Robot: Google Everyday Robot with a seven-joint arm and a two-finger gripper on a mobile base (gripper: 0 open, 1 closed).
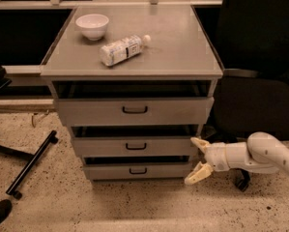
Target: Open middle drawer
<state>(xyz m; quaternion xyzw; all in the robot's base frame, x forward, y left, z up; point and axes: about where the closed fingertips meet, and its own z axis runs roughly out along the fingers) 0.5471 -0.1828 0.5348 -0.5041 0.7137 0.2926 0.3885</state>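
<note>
Grey middle drawer (98, 148), black loop handle (136, 146); claw (192, 161) spread beside it.

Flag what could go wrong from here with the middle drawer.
1. The open claw sits by the drawers' right edge, far from the small handle of the middle drawer; it may hook the bottom drawer instead.
2. A jolt could roll the bottle lying on the cabinet top.

The gripper (197, 158) points leftward, low at right, fingers (198, 174) spread apart.
</note>
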